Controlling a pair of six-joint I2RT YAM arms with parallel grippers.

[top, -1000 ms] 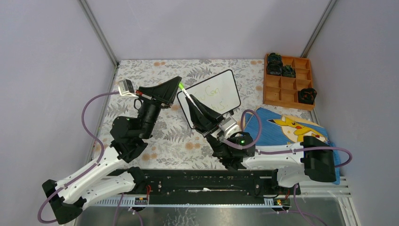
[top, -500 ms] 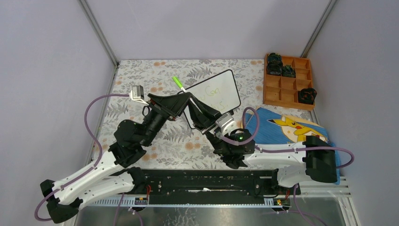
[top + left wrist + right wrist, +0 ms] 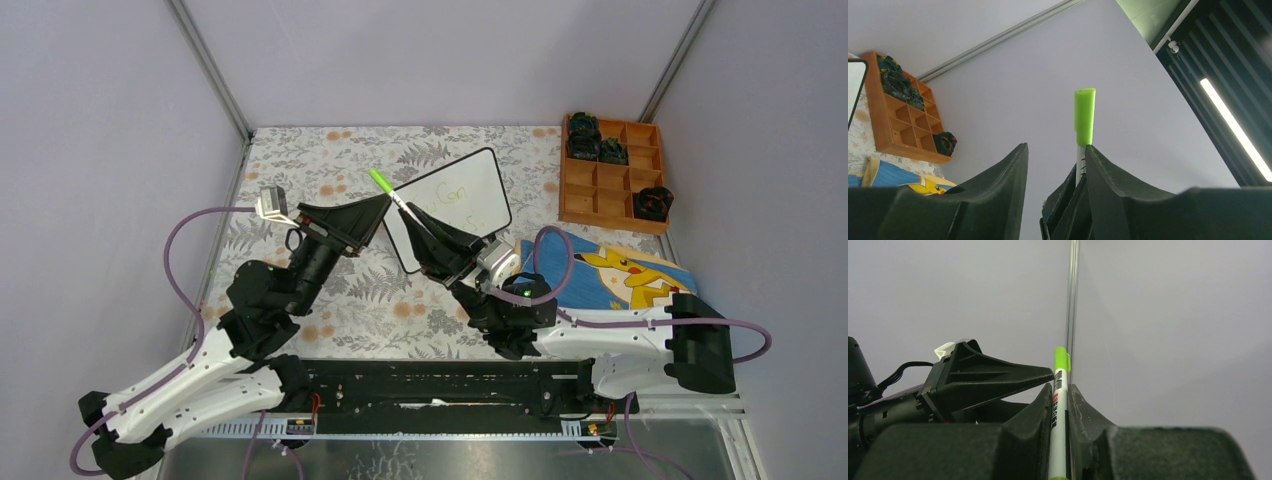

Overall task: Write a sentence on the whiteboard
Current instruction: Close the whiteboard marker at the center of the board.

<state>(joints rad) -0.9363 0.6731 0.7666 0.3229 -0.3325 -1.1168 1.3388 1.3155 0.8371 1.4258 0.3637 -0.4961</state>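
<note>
The whiteboard (image 3: 470, 190) stands tilted at the table's middle back. On it is a faint green sentence (image 3: 455, 196) whose lower left part is hidden by my right arm. My right gripper (image 3: 422, 220) (image 3: 1060, 386) is shut on a white marker (image 3: 400, 203) (image 3: 1058, 410). The marker's green cap (image 3: 379, 181) (image 3: 1084, 116) points up and to the left, in front of the board. My left gripper (image 3: 385, 202) (image 3: 1055, 146) is open just left of the marker. Its jaws stand apart with the marker against the right finger (image 3: 1108, 175).
A wooden compartment tray (image 3: 600, 185) with dark items (image 3: 584, 135) sits at the back right. A blue Pikachu mat (image 3: 610, 275) lies behind my right arm. The floral cloth (image 3: 330, 160) ends at grey enclosure walls and metal corner posts.
My left gripper was shut at the marker's green end. It has since opened and drawn back a little. My right arm has shifted slightly right and still grips the marker.
</note>
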